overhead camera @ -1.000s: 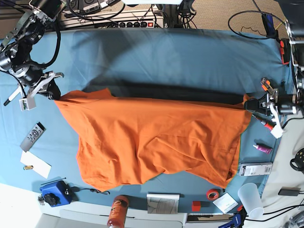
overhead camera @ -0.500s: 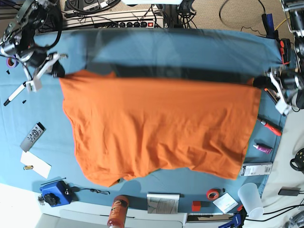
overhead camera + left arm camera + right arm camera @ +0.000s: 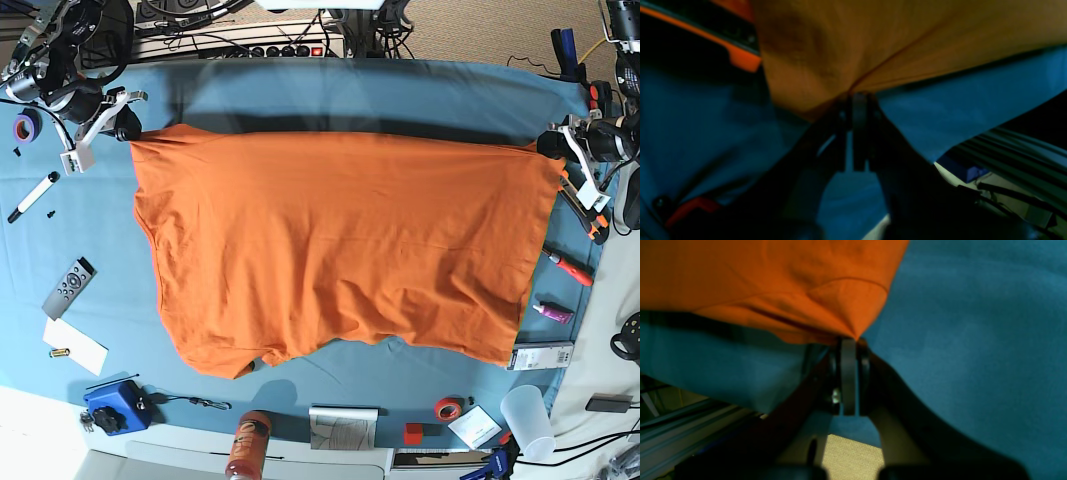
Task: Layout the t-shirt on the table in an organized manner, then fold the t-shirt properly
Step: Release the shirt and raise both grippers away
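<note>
Across the table [image 3: 300, 95], the t-shirt [image 3: 340, 250] is stretched wide, creased, corners pinched by left gripper [image 3: 853, 100] and right gripper [image 3: 848, 340].

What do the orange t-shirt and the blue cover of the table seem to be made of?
The t-shirt looks like thin, matte knit fabric, probably cotton: it drapes, wrinkles softly and shows a stitched hem in the right wrist view. The table cover looks like soft, matte woven or felt-like cloth, slightly fuzzy, with shallow creases; which fibre cannot be told.
</note>
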Controlling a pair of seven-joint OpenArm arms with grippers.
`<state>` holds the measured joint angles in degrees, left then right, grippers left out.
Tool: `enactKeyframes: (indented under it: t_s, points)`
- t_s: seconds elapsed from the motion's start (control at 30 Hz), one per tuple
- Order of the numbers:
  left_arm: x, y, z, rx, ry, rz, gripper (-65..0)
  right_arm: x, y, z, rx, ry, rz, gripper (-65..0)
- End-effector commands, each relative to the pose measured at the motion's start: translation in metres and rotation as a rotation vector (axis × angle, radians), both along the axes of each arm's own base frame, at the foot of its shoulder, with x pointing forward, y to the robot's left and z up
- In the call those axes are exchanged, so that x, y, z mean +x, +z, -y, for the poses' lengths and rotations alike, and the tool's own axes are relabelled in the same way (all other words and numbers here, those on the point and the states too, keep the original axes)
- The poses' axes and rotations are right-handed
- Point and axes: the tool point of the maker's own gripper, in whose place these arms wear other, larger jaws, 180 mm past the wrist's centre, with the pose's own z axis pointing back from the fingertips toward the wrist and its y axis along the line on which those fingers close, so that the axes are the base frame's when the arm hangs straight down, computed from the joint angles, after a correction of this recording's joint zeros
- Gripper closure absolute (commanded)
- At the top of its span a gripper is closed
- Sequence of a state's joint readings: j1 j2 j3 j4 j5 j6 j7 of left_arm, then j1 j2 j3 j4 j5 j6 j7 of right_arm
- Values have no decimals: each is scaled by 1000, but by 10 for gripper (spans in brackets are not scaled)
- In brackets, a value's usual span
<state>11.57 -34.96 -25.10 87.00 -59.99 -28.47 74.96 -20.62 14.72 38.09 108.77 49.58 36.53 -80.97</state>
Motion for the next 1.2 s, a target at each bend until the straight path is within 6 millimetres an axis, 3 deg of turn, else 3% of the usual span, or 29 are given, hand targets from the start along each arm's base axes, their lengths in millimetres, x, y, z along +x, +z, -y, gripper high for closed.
enactKeyframes:
  t_s: [0.0,0.07,0.13,0.3,0.47,0.57,0.73,0.8,0.9,1.03,1.17]
  points:
    - [5,9,-11,34,-3,19,-127,7,10,2,-24,26,42,-34]
    - [6,10,-10,29,-3,21,-247,6,11,2,-32,45,46,-132]
    - [6,12,-9,34,-14,23,-295,6,11,2,-29,42,46,-185]
    - [14,36,2,85,-98,90,-295,16,26,-17,84,59,123,-185]
    - [37,83,9,191,-146,286,-295,25,51,-11,20,65,201,-185]
    - [50,117,-4,299,-98,411,-295,28,74,0,-44,42,268,-185]
    - [53,167,-62,507,131,522,-295,17,94,36,-154,-71,299,-185]
    - [43,172,-79,531,188,521,-295,8,91,52,-164,-154,283,-185]
    - [27,163,-84,518,198,476,-295,-4,73,62,-102,-241,251,-185]
    - [9,145,-86,535,187,399,-295,-10,37,49,82,-269,217,-185]
    - [4,142,-95,583,207,373,-295,-8,11,27,272,-256,204,-185]
